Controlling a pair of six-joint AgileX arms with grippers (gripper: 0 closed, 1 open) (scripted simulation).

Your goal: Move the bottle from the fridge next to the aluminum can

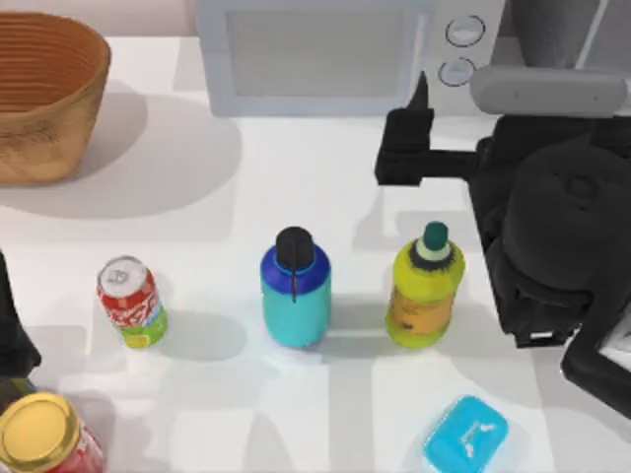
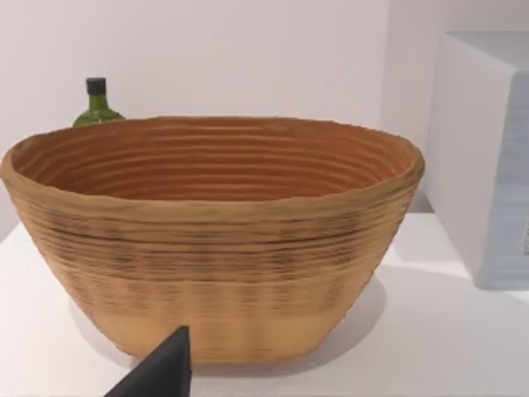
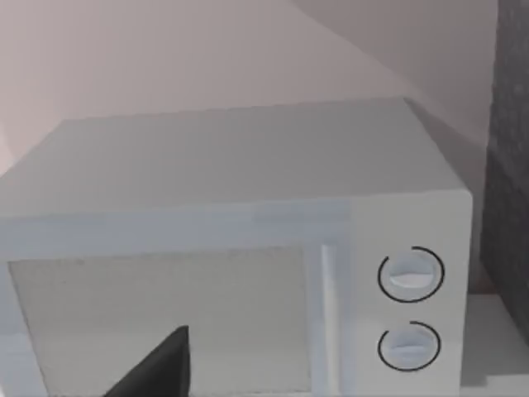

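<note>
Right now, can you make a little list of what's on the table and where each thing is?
bottle: upright, table middle
can: upright, left of bottle, apart
yellow-green bottle: right of bottle
basket: back left
microwave: back middle
red jar: front left corner
blue box: front right
right end effector: near microwave, holding nothing

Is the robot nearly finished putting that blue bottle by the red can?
It looks nearly finished. The bottle already stands upright on the table, out of the fridge, with the aluminum can to its left across a small gap. Nothing is in hand: the right gripper hangs near the microwave, away from the bottle. The left arm sits at the table's left edge. Little seems left.
</note>
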